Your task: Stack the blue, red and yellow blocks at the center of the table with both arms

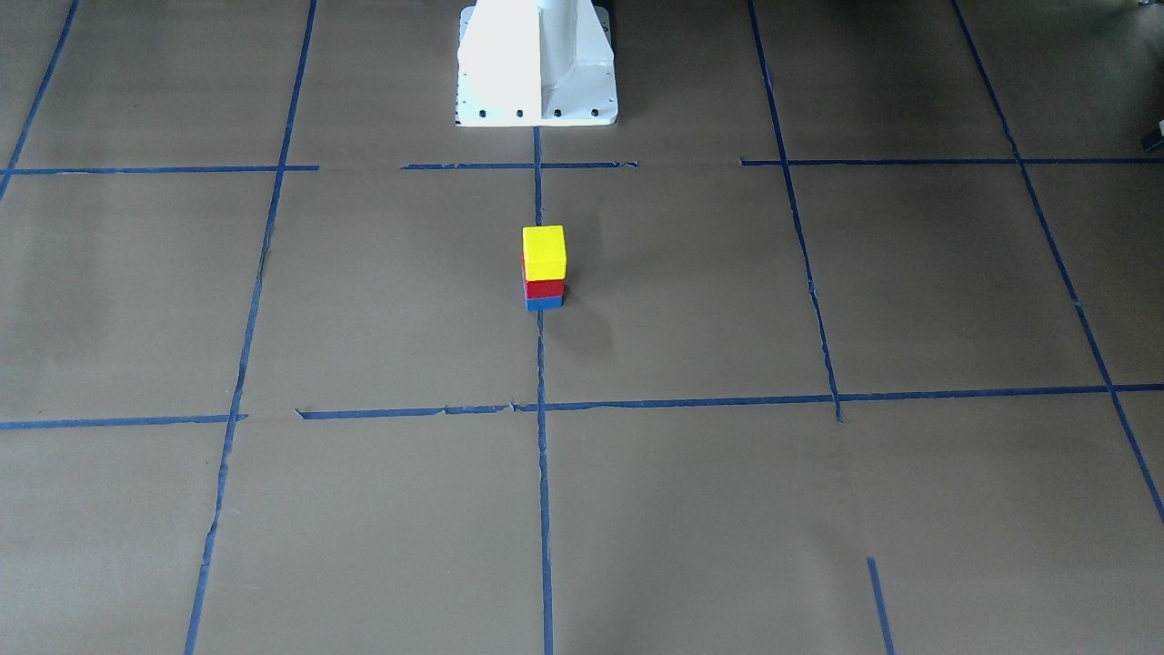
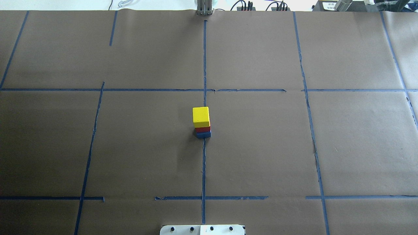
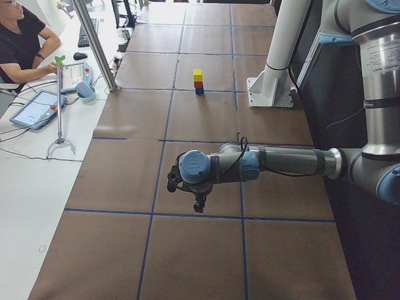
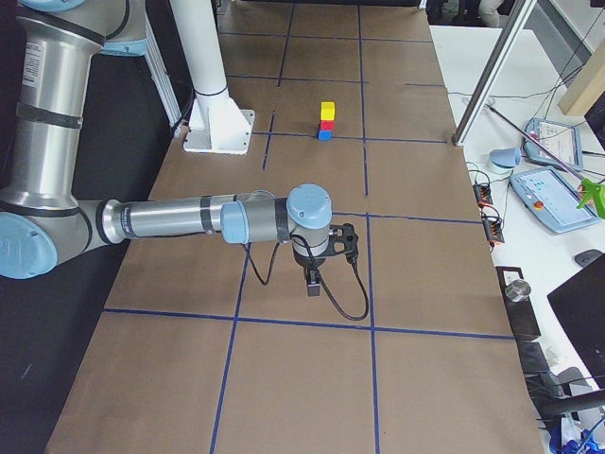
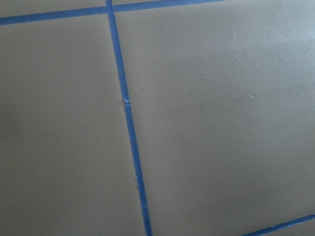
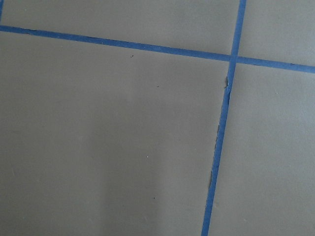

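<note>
A yellow block (image 1: 544, 252) sits on a red block (image 1: 545, 289), which sits on a blue block (image 1: 544, 303), as one upright stack on the centre tape line. The stack also shows in the overhead view (image 2: 200, 117). Neither gripper shows in the overhead or front views. My left gripper (image 3: 173, 182) shows only in the exterior left view, far from the stack over the table's left end. My right gripper (image 4: 310, 270) shows only in the exterior right view, over the table's right end. Both are open. The wrist views show only paper and tape.
The robot's white base (image 1: 536, 64) stands behind the stack. Brown paper with blue tape lines (image 2: 204, 163) covers the table. An operator (image 3: 22, 44) sits at a side desk with tablets (image 3: 34, 107). A metal post (image 3: 94, 44) stands at the table's far edge.
</note>
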